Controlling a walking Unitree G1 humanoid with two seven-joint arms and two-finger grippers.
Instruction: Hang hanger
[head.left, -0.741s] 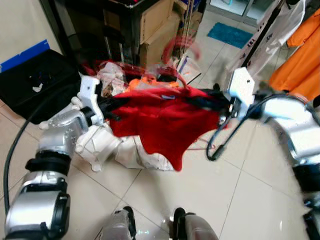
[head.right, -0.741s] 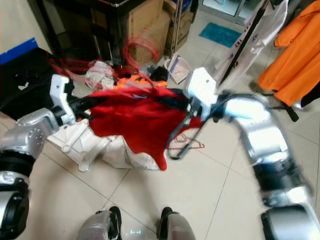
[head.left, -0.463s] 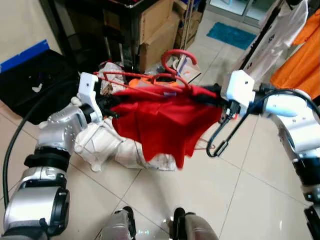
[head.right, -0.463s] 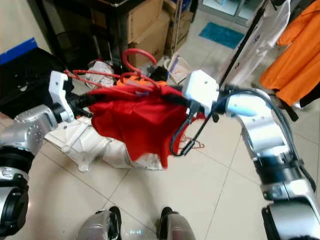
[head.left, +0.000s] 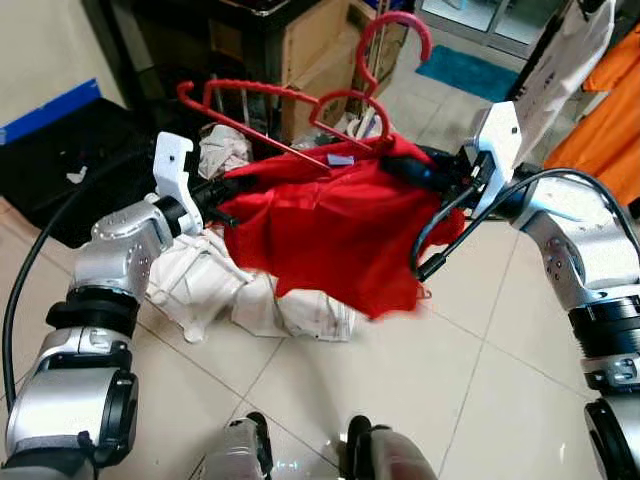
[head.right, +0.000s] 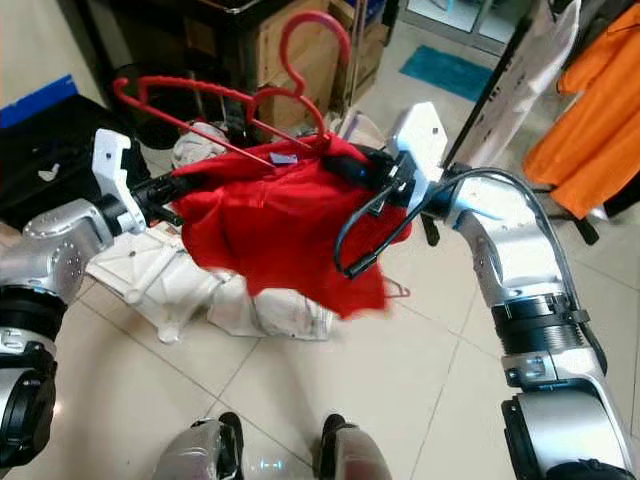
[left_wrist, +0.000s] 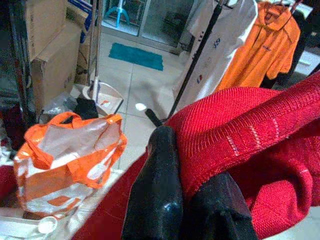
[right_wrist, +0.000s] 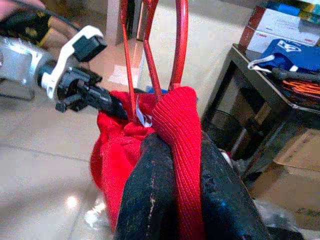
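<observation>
— Arm poses?
— Both silver arms raised and bent inward. Left tool (head.left: 222, 192) clenched on one shoulder of the red knitted garment (head.left: 335, 235); right tool (head.left: 425, 172) clenched on the opposite shoulder. Garment stretched between the two tools, hem hanging free above the floor.

— And the red plastic hangers (head.left: 300, 105)?
— Sticking up out of the garment's neck, between the tools, tilted toward the left tool; hooks (head.left: 395, 40) topmost, nearer the right tool, caught on nothing.

— Anything extra from the wrist cameras?
— Left wrist: knit pinched between the black fingers (left_wrist: 155, 195), and beyond them an orange plastic bag (left_wrist: 70, 150), cardboard boxes (left_wrist: 47, 50), a teal mat (left_wrist: 136, 55), a white shirt (left_wrist: 220, 42) and an orange shirt (left_wrist: 260, 40) on a black rack pole (left_wrist: 192, 65). Right wrist: a fold of knit wedged between the fingers (right_wrist: 150, 190), hanger bars rising just behind, the left tool facing from across the garment.

— Room for moving?
— White plastic stool below the left tool; open tiled floor (head.left: 480, 400) under and beside the right tool; rack pole close behind the right tool.
</observation>
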